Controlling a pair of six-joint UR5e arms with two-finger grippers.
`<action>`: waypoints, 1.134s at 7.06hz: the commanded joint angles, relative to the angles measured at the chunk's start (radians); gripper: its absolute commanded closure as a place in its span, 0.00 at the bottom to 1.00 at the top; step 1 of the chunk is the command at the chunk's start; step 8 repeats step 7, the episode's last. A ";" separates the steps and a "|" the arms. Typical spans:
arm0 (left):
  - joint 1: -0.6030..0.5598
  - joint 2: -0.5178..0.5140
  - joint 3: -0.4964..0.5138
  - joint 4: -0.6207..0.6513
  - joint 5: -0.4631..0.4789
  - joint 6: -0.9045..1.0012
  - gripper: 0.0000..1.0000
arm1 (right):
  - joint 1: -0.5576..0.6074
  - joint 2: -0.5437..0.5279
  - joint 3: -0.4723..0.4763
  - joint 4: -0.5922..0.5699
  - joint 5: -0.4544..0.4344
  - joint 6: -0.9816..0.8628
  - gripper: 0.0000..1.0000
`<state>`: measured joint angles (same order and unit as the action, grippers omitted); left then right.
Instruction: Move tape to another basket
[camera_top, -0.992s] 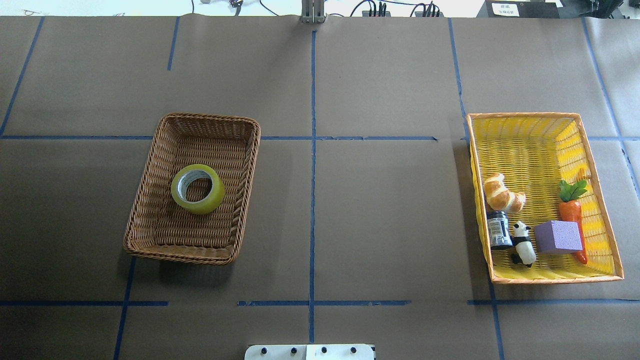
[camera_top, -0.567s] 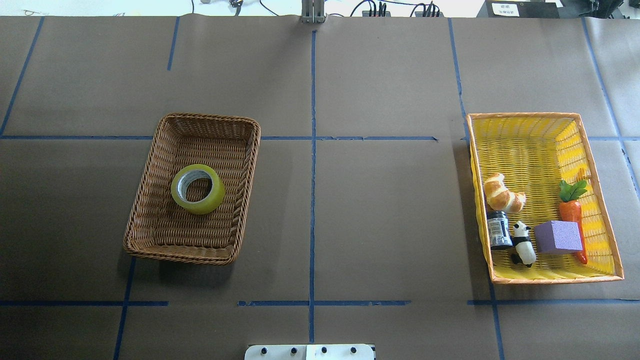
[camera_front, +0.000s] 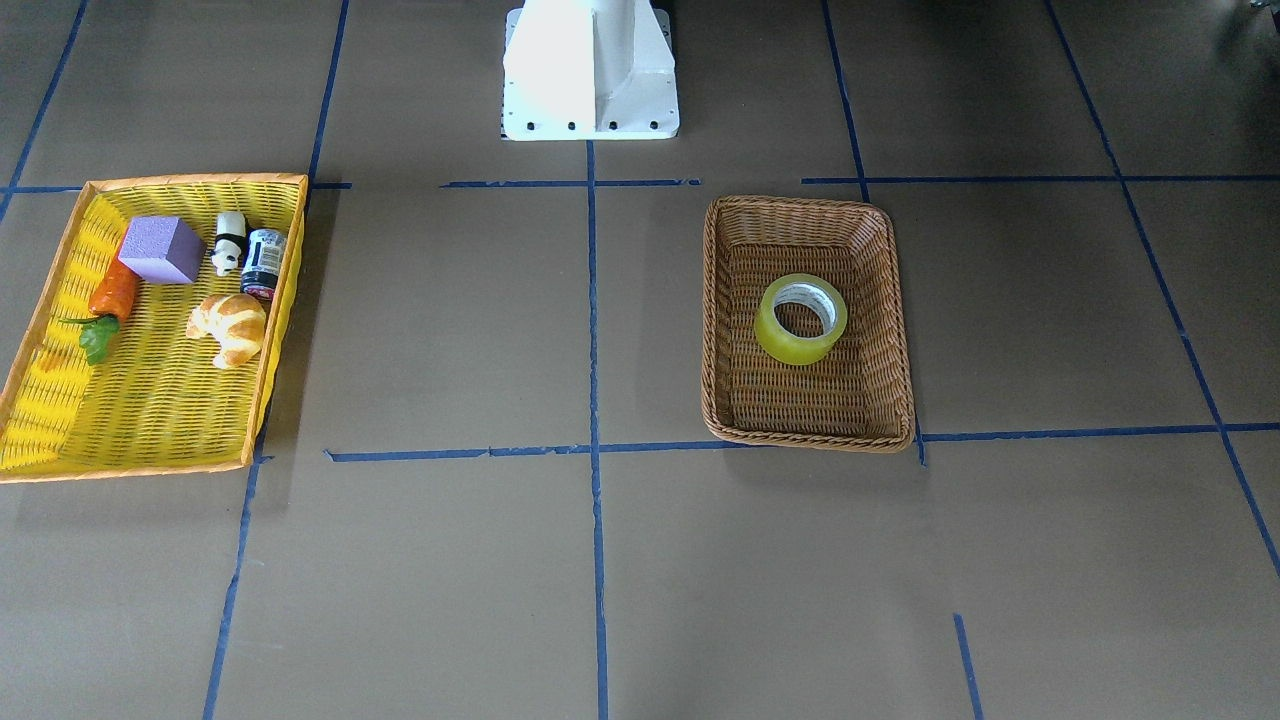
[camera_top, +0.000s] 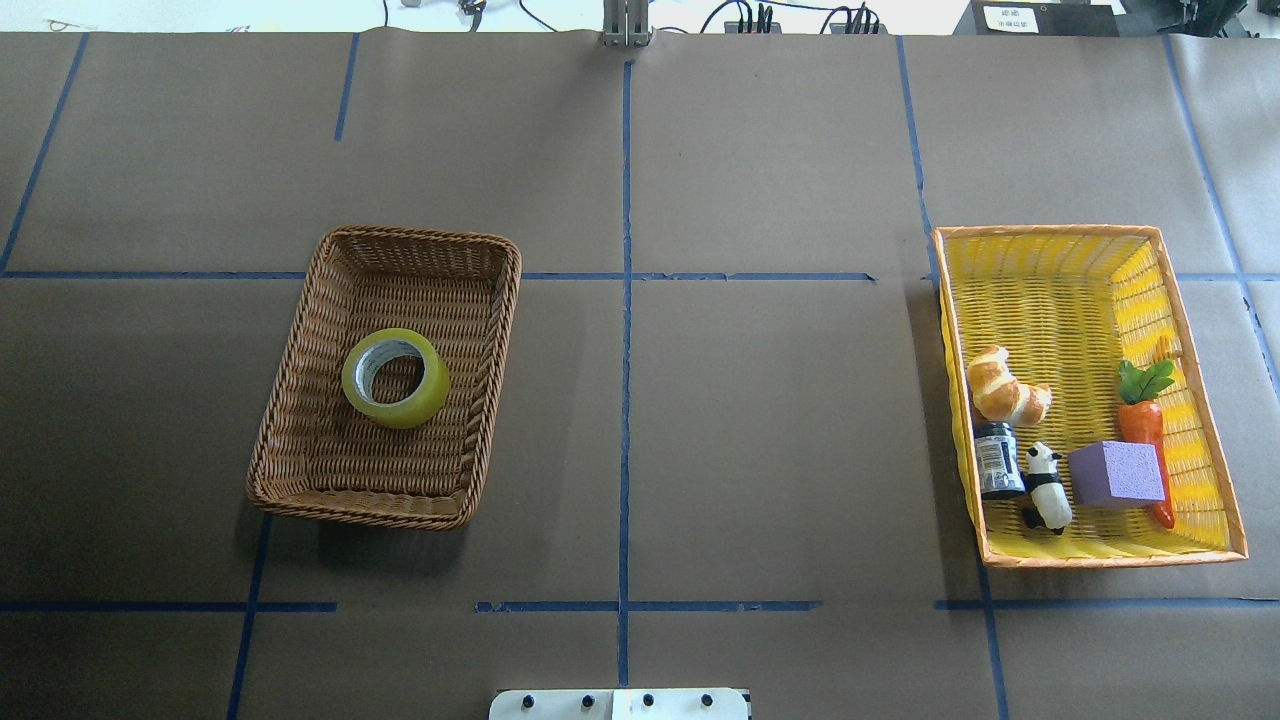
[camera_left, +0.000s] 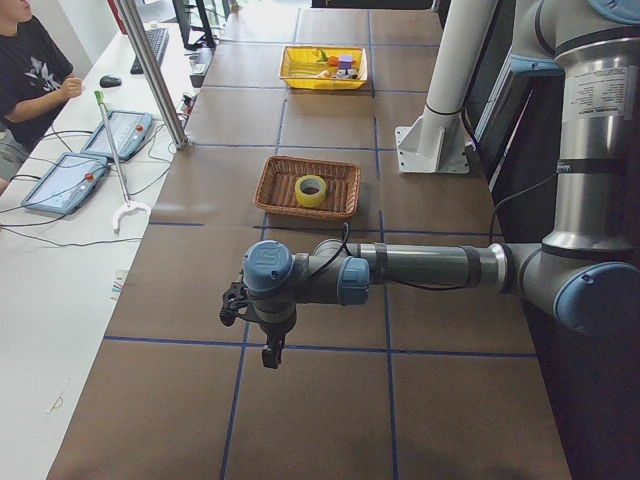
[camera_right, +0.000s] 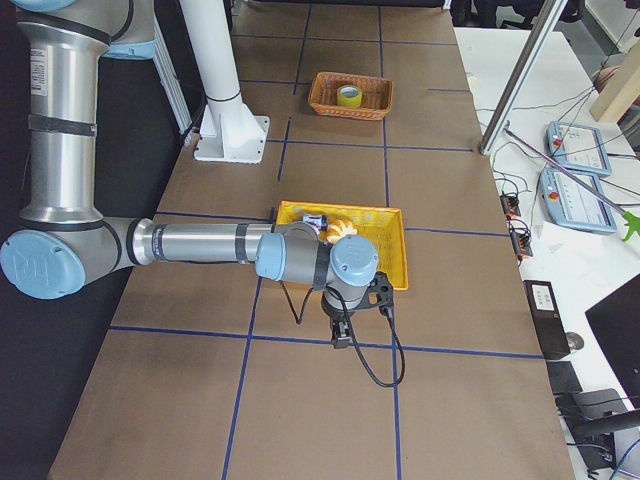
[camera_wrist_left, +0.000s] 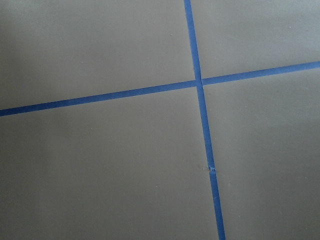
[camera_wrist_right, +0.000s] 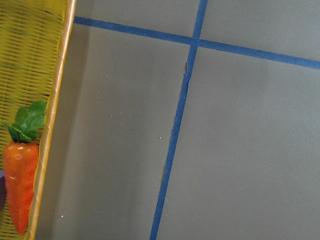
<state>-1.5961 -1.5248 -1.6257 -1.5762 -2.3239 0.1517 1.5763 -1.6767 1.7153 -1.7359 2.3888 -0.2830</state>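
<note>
The tape, a yellow-green roll with a white-grey core, lies flat in the middle of the brown wicker basket. Both also show in the front view, tape and basket. Neither arm is in the overhead or front view. In the exterior left view my left gripper hangs over bare table, well short of the basket. In the exterior right view my right gripper hangs just past the yellow tray. I cannot tell whether either is open or shut. The wrist views show no fingers.
The yellow tray with orange rim holds a croissant, a dark jar, a panda figure, a purple block and a carrot. The carrot also shows in the right wrist view. A person sits at the side desk.
</note>
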 joint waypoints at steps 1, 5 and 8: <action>0.016 0.002 -0.006 0.040 0.003 0.003 0.00 | -0.001 0.000 -0.006 -0.001 0.003 0.001 0.00; 0.024 0.015 -0.013 0.055 0.005 0.025 0.00 | -0.002 0.000 -0.011 0.001 0.006 0.001 0.00; 0.025 0.005 -0.013 0.055 0.006 0.025 0.00 | -0.002 -0.008 -0.020 0.035 0.007 0.005 0.00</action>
